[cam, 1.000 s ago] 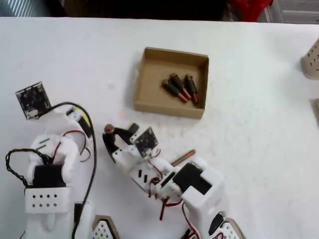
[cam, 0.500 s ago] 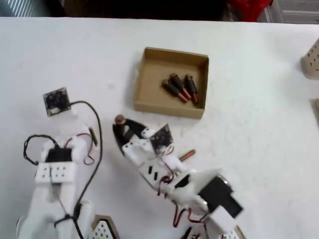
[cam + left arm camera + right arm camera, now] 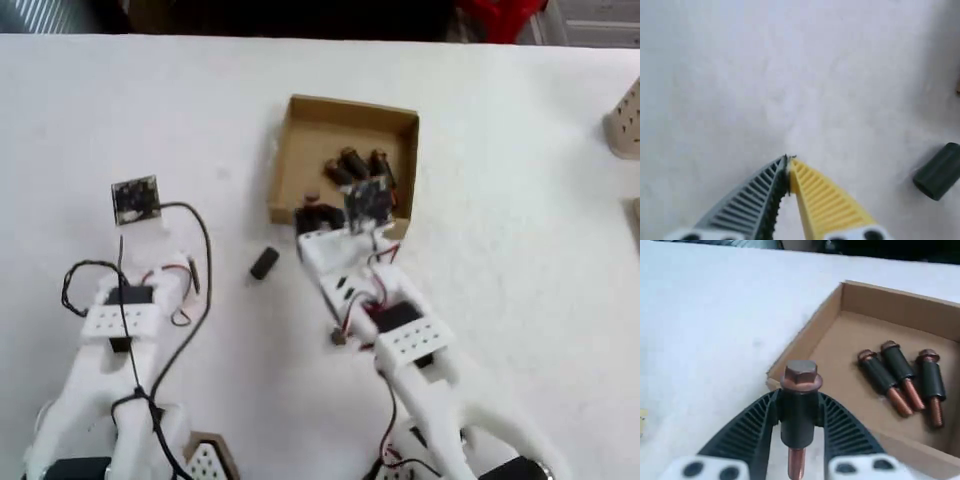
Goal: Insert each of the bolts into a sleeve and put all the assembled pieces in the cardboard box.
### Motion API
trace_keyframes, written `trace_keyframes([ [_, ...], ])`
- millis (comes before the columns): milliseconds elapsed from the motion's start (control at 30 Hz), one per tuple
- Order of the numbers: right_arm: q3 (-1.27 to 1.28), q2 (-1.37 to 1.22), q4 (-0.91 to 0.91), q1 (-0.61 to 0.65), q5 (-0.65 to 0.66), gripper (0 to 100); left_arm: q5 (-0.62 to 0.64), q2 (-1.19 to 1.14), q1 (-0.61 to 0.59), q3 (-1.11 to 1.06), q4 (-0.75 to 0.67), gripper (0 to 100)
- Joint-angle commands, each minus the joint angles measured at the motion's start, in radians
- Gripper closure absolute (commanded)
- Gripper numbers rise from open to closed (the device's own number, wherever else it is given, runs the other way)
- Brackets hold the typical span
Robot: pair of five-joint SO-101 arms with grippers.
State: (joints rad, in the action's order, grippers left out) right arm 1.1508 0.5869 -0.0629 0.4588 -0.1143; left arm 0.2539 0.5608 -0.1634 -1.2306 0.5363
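My right gripper (image 3: pixel 798 400) is shut on an assembled piece (image 3: pixel 800 375), a copper bolt standing upright in a black sleeve. It hangs at the near wall of the cardboard box (image 3: pixel 805 335). From above, that gripper (image 3: pixel 312 213) is at the box's (image 3: pixel 283 160) front edge. Three assembled pieces (image 3: pixel 900 377) lie side by side inside the box (image 3: pixel 355 165). A loose black sleeve (image 3: pixel 264 262) lies on the table between the arms, and it appears off to one side of my left gripper (image 3: pixel 938 172). My left gripper (image 3: pixel 788 159) is shut on nothing, low over bare table.
A small copper end (image 3: pixel 338 338), likely a loose bolt, pokes out beside the right arm. A beige perforated block (image 3: pixel 625 120) stands at the table's right edge. The left arm's black cable (image 3: pixel 195 260) loops over the table.
The right arm has swung from the table's middle to the box's front edge, carrying the assembled piece. The left arm moved right and away from me. The loose black sleeve has come into sight.
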Motion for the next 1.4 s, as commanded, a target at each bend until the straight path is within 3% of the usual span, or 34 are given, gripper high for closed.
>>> trace_keyframes([
  [0, -0.189, 0.028, -0.186, -0.077, -0.002, 98.2, -0.008, -0.002, -0.01, 0.025, -0.021, 98],
  [267, -0.437, -0.185, -0.208, -0.211, 0.009, 98.1, -0.008, -0.002, -0.01, 0.025, -0.021, 98],
  [533, -0.876, -0.526, -0.453, -0.249, 0.275, 98.1, -0.008, -0.002, -0.01, 0.025, -0.021, 98],
  [1000, -1.596, -1.159, -0.736, -0.32, 0.446, 98.1, -0.009, -0.002, -0.008, 0.025, -0.025, 98],
  [1367, -1.996, -1.435, -0.966, -0.352, 0.459, 98.0, -0.054, -0.002, -0.005, 0.025, -0.025, 98],
])
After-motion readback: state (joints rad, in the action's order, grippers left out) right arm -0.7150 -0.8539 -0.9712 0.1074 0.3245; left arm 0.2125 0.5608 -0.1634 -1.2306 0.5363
